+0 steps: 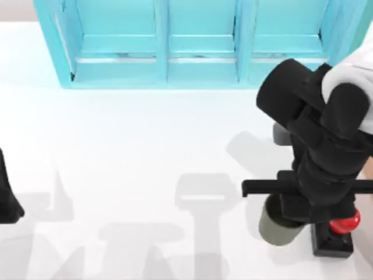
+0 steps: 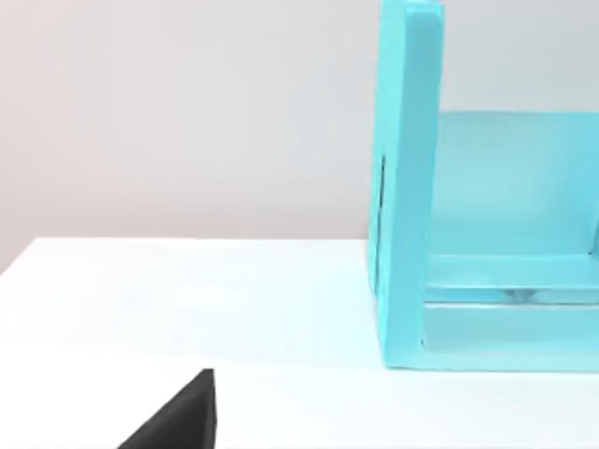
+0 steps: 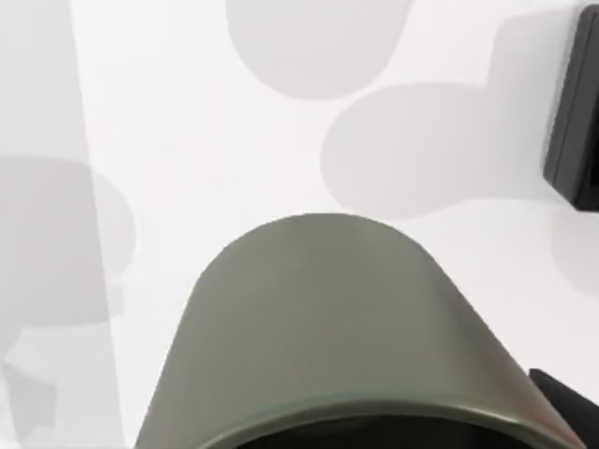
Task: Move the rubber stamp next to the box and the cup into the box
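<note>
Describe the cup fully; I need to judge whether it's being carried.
The cup is a plain, handleless, dark olive-grey round vessel, matte and slightly tapered, with a dark inside seen at its rim in the right wrist view. In the top view it sits under the right gripper, near the table's right front, beside the rubber stamp. Its base casts a shadow apart from it, suggesting it is lifted. Actual finger contact is hidden.

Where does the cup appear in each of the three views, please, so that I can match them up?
Top view: the cup sits at lower right under the right gripper, beside the rubber stamp.
Left wrist view: not in it.
Right wrist view: the cup is in the near foreground.
Shared landmark: the stamp's black base.
</note>
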You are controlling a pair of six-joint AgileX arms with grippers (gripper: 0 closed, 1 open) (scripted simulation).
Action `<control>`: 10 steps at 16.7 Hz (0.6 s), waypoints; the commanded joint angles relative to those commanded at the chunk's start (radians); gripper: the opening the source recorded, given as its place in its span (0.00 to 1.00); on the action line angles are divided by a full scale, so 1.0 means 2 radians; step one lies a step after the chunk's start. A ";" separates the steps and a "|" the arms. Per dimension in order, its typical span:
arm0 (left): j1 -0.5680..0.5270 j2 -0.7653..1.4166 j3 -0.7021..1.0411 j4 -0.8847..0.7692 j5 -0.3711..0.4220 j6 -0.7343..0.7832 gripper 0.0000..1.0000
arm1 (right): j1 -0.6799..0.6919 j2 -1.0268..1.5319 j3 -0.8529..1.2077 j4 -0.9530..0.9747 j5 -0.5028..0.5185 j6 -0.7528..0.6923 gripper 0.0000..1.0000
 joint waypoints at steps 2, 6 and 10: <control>0.000 0.000 0.000 0.000 0.000 0.000 1.00 | -0.016 -0.022 -0.001 -0.021 0.000 -0.015 0.00; 0.000 0.000 0.000 0.000 0.000 0.000 1.00 | -0.016 -0.023 0.001 -0.023 0.000 -0.017 0.00; 0.000 0.000 0.000 0.000 0.000 0.000 1.00 | -0.044 -0.025 0.018 -0.021 -0.003 -0.045 0.00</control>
